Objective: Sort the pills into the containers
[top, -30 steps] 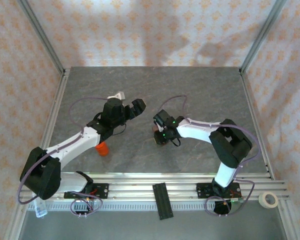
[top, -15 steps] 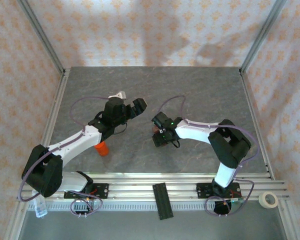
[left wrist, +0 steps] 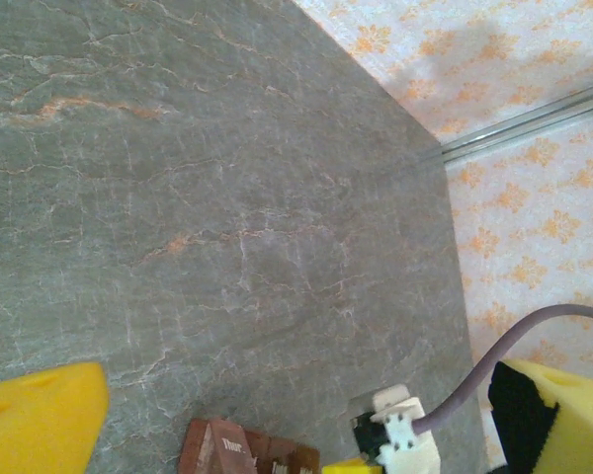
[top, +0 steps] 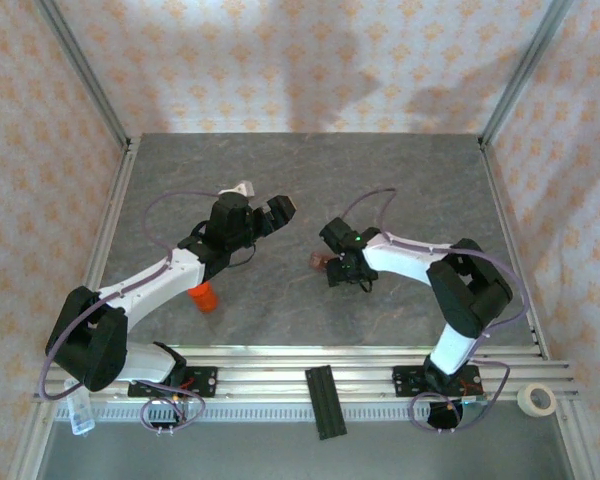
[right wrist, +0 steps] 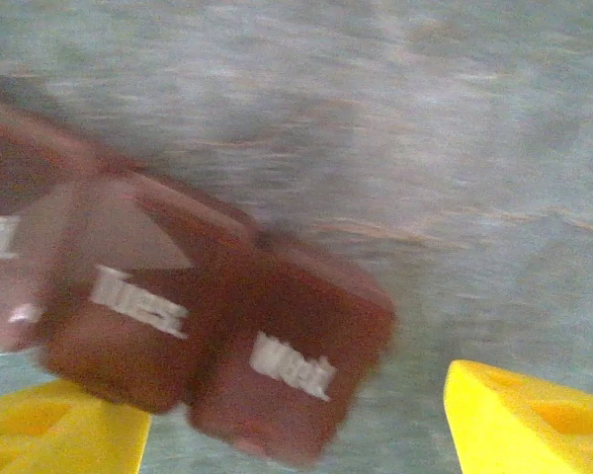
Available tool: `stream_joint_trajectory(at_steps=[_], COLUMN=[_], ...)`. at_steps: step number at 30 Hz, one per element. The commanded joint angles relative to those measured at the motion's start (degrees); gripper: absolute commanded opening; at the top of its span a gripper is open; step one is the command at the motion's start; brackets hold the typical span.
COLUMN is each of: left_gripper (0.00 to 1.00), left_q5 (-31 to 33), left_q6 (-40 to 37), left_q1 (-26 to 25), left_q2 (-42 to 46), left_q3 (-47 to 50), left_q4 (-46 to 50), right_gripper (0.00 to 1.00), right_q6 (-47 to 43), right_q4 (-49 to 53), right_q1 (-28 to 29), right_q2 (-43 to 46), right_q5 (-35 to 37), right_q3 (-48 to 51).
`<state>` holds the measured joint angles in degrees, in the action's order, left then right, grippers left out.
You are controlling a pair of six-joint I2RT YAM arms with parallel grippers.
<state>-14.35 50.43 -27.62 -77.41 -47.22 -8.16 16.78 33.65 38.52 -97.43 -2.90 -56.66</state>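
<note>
The containers are a small reddish-brown strip [top: 318, 261] of compartments with white day labels, lying mid-table. In the right wrist view the strip [right wrist: 188, 326] is blurred, its end lying between my right gripper's [right wrist: 296, 434] yellow fingers [right wrist: 529, 415], nearer the left one. That gripper [top: 336, 266] is open, just right of the strip. My left gripper [top: 277, 211] hovers open to the strip's upper left; its wrist view has the strip [left wrist: 239, 449] at the bottom edge between the wide-apart fingers [left wrist: 40, 415]. I cannot see any loose pills.
A small orange bottle [top: 204, 297] lies beside the left arm. A black ribbed bar [top: 325, 400] rests on the front rails and a tape roll [top: 536, 399] sits at the front right. Patterned walls enclose the grey stone table [top: 410, 190].
My right gripper has slid to the right, uncovering the strip at its left. The left gripper has stayed in place.
</note>
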Motion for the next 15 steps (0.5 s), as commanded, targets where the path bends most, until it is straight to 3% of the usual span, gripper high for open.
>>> stream_joint_trajectory(at_steps=[1,8,15], left_gripper=[1.00,1.00,1.00], left_q5=[0.0,-0.3,-0.5], left_q6=[-1.0,-1.5,-7.9], left_q1=[0.3,0.4,0.2], left_q2=[0.5,0.7,-0.9], left_q3=[-1.1,-1.2,-4.5], left_q4=[0.1,0.7,8.8], right_gripper=[0.76,0.76,0.79], right_q6=[2.4,3.0,3.8], right_q4=[6.3,6.6,6.5], right_q1=[-2.4,-4.6,-5.8], right_q2=[1.1,1.6,9.9], right_q5=[5.8,4.8,-0.8], right_q3=[1.1,0.7,1.9])
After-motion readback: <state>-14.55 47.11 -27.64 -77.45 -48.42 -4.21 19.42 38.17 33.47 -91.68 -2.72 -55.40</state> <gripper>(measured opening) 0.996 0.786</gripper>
